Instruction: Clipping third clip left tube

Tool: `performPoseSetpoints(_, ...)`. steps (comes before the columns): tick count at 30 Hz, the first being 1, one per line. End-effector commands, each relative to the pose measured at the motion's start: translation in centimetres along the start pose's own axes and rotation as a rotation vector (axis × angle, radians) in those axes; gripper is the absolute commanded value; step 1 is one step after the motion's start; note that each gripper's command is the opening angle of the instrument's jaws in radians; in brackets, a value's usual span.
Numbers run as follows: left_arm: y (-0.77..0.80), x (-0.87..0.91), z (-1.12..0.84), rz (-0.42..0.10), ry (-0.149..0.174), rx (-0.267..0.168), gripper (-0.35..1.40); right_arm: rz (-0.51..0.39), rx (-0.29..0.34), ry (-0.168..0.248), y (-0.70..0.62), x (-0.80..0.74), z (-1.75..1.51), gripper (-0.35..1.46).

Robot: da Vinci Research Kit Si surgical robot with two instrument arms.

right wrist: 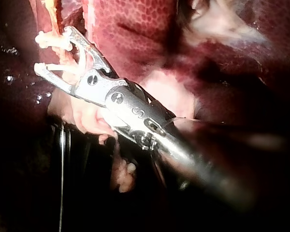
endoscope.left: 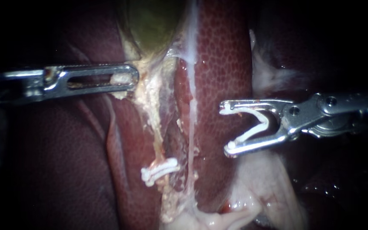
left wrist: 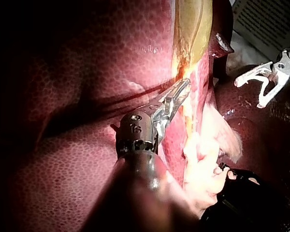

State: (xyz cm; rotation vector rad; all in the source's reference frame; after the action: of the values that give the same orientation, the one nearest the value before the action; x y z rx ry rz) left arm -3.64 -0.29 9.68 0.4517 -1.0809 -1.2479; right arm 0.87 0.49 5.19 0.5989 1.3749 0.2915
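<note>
Endoscope view. Left instrument comes in level from the left. Its end effector is clenched on a tag of pale tissue just below the gallbladder; the tag shows through the slot. Gallbladder greenish, at the top of the field.

Left tube: ragged pale strip running down from the gripped tissue. Low on it, two placed clips lie side by side across the tube, touching each other. Right tube: a thin whitish strand just beside the left tube, on its right.

Right instrument comes in from the right. Its end effector is spread wide with a white clip seated in it, one clip leg along each half and the clip's mouth facing the tubes. It hangs over the liver, apart from both tubes, with the right tube the nearer one. It sits above the level of the placed clips.

Surface: mottled dark red liver on both sides of the tubes. Wet pale fatty tissue lies under and below the right instrument. The edges of the field are dark.

Left wrist view: left instrument nipped onto the yellow-green gallbladder margin. Right instrument well apart, spread.

Right wrist view: right instrument spread, tips close to pale tissue. Cannot tell whether they touch it.
</note>
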Motion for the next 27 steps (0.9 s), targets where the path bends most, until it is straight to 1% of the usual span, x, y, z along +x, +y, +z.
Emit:
performPoseSetpoints(1,0.00,-0.04,-0.04,-0.004,-0.008,0.000,-0.21,0.000,0.000,0.000,0.00,0.00,0.00,0.60)
performPoseSetpoints(4,0.01,-0.17,-0.19,-0.012,-0.027,-0.004,-0.21,0.000,0.000,0.000,0.00,0.00,0.00,0.60)
performPoseSetpoints(7,0.01,-0.29,-0.34,-0.008,-0.044,-0.006,-0.21,0.000,0.000,0.000,-0.01,0.00,0.00,0.60)
performPoseSetpoints(10,-0.02,-0.36,-0.42,-0.007,-0.055,-0.007,-0.21,0.000,0.000,0.000,-0.01,0.00,0.01,0.60)
performPoseSetpoints(14,-0.05,-0.36,-0.44,-0.008,-0.055,-0.009,-0.21,0.000,0.000,0.001,0.00,0.01,0.02,0.60)
performPoseSetpoints(22,-0.05,-0.35,-0.44,-0.008,-0.056,-0.009,-0.21,0.000,-0.001,0.002,-0.01,0.01,0.03,0.60)
performPoseSetpoints(27,-0.05,-0.34,-0.44,-0.007,-0.056,-0.010,-0.21,-0.002,-0.004,0.006,0.00,-0.01,0.10,0.60)
